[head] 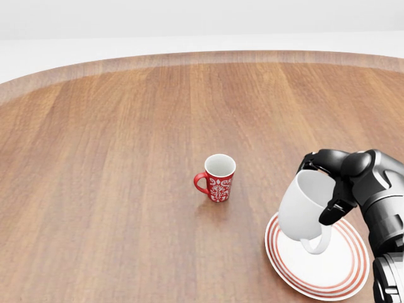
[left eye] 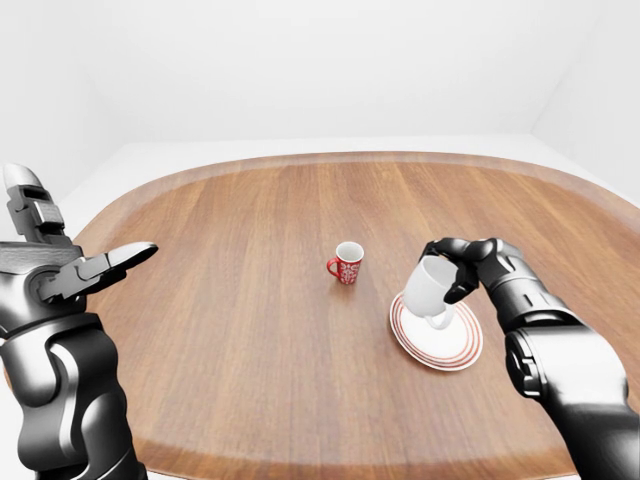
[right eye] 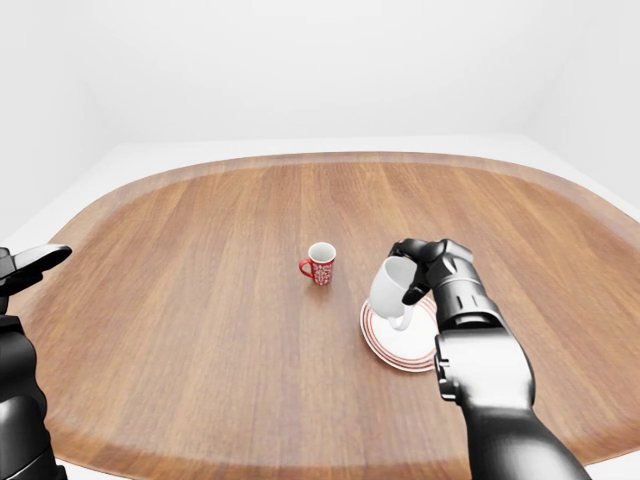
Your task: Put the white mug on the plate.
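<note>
My right hand (head: 328, 183) is shut on the white mug (head: 302, 208), fingers over its rim. The mug hangs tilted, handle down, just over the left part of the white plate with red rings (head: 341, 268) at the head view's lower right. Whether the handle touches the plate is unclear. My left hand (left eye: 95, 268) is raised at the far left of the left-eye view, fingers spread and holding nothing, far from the mug.
A red patterned mug (head: 218, 178) stands upright on the round wooden table (head: 113, 158), left of the plate. The table's curved rim (head: 189, 58) runs along the top of the head view.
</note>
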Controlling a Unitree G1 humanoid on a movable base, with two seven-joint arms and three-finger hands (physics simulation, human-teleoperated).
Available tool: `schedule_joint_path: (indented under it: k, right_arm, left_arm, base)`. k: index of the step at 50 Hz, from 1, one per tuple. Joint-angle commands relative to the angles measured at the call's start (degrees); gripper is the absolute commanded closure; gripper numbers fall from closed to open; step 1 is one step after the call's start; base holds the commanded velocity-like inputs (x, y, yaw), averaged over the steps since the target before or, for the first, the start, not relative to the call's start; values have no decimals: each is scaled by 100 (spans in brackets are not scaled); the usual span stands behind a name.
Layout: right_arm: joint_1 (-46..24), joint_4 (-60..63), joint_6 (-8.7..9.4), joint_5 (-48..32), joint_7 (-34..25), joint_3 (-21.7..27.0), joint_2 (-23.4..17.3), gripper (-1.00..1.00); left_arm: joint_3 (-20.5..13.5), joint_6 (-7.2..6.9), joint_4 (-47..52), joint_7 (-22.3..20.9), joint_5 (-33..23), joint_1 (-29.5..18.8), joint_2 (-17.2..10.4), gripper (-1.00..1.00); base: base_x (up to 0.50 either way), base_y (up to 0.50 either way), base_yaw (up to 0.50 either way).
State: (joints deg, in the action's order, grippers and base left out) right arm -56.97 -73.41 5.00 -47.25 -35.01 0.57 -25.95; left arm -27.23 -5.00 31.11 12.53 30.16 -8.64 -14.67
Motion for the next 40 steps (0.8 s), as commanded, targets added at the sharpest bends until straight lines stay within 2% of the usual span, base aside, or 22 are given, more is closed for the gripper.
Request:
schedule_joint_path:
  k: [1,30,40]
  right_arm:
    - [147,-78,0,-90,74,9,-117,100]
    - [325,-111,0,-367,394,-5,-245,100]
    - [418,-182,0,-434,696,-10,-194,100]
  left_arm:
    - [9,0,-1,-7,-16,4,10,-100]
    - [9,0,2,-6,-8,-10,6,-100]
    - [18,0,-20,-17,-20,1,15,-100]
  base:
    - [0,0,0]
    - [0,0,0]
    - [0,0,0]
